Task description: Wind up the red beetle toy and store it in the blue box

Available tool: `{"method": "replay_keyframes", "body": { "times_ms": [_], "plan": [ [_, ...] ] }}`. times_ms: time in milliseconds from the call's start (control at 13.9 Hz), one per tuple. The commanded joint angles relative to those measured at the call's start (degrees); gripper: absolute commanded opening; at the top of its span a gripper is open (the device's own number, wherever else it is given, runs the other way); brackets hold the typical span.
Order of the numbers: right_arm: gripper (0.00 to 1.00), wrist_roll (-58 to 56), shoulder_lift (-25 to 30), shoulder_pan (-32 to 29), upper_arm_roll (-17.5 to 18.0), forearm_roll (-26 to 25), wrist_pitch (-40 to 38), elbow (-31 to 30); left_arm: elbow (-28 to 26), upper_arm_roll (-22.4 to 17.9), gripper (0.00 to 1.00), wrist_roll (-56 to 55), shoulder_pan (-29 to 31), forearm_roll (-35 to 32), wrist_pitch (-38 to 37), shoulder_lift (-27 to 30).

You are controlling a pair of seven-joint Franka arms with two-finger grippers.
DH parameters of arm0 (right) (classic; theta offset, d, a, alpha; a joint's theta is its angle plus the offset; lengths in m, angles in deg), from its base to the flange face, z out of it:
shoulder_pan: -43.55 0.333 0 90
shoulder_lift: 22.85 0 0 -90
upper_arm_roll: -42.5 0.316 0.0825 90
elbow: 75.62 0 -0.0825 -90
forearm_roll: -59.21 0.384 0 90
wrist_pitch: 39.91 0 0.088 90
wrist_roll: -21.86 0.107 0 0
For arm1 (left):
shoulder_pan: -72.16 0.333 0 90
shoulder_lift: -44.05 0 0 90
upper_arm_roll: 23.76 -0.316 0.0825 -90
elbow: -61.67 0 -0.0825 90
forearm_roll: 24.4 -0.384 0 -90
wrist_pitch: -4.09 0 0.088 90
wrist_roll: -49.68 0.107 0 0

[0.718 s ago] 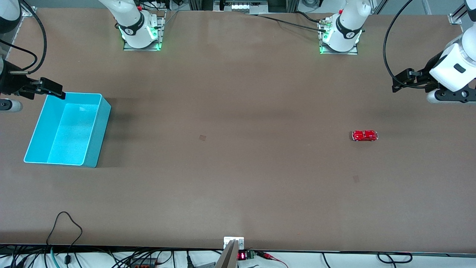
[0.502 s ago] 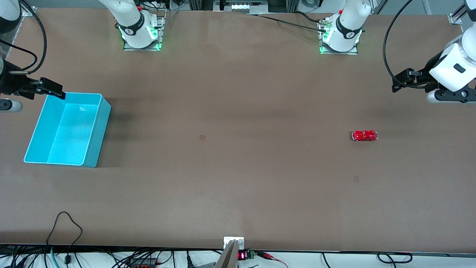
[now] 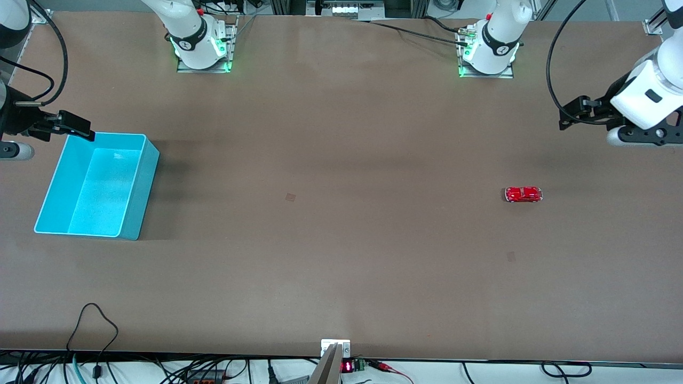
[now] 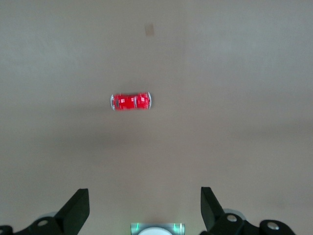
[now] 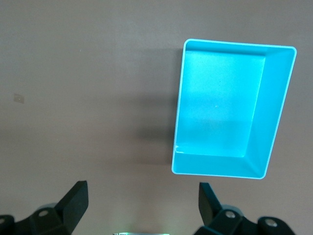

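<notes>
Two arms wait over the desk (image 3: 341,160). We note the blue box (image 3: 96,184) mid-left under the open, empty right gripper (image 5: 142,205). Red beetle toy (image 3: 523,194) lies mid-right, long axis crosswise, nearest the open, empty left gripper (image 4: 144,208).

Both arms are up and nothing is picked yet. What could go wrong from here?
1. The toy car is tiny and glossy with a rounded body; it may slip or roll away as the open left gripper closes on it.
2. The box sits at the right arm's end of the table, the car toward the left arm's end, so a long carry or a handover is likely, and the car could drop.
3. The open right gripper hangs well above the box rim and could nudge it if lowered.
</notes>
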Motion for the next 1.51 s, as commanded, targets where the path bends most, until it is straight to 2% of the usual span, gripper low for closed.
{"method": "replay_keyframes", "body": {
  "times_ms": [0, 144, 287, 574, 646, 933, 1077, 1292, 1435],
  "plan": [
    [1.00, -1.4, -1.1, -0.4, 0.3, 1.0, -3.6, -0.6, 0.6, -0.1, 1.00, -0.4, -0.4, -0.3, -6.1, -1.3],
    [1.00, -1.2, -2.2, -0.4, 0.3, 1.0, -7.7, -0.6, 0.5, -0.1, 1.00, 0.3, -0.4, 0.1, -12.1, -2.3],
    [1.00, -1.2, -2.9, -0.6, 0.3, 1.2, -9.6, -0.6, -0.1, -0.1, 1.00, 4.6, -0.3, 0.1, -13.6, -2.7],
    [1.00, -1.3, -3.1, -1.0, 0.2, 1.2, -9.3, -0.6, -1.1, -0.2, 1.00, 28.3, 0.5, -0.4, -11.6, -4.4],
    [1.00, -2.2, -3.5, -1.0, 0.2, 1.5, -9.2, 0.0, -3.3, -0.2, 1.00, 32.5, 0.6, -0.8, -8.8, -4.2],
    [1.00, -2.7, -7.5, -1.1, 0.2, 1.5, -8.9, 3.3, -12.5, -0.3, 1.00, 49.8, 2.3, -2.5, 6.9, -4.0],
    [1.00, -2.2, -8.8, -0.9, 0.2, 1.4, -8.7, 5.9, -19.7, -0.3, 1.00, 61.5, 4.0, -4.5, 20.1, -4.0],
    [1.00, -1.9, -9.0, -0.6, 0.3, 0.7, -4.0, 5.8, -31.5, -0.3, 1.00, 75.2, 7.4, -5.4, 42.0, -4.8],
    [1.00, -2.1, -9.4, -1.2, 0.2, 0.6, -1.8, 5.3, -33.3, -0.3, 1.00, 81.1, 8.3, -5.5, 51.0, -8.8]
  ]
}}
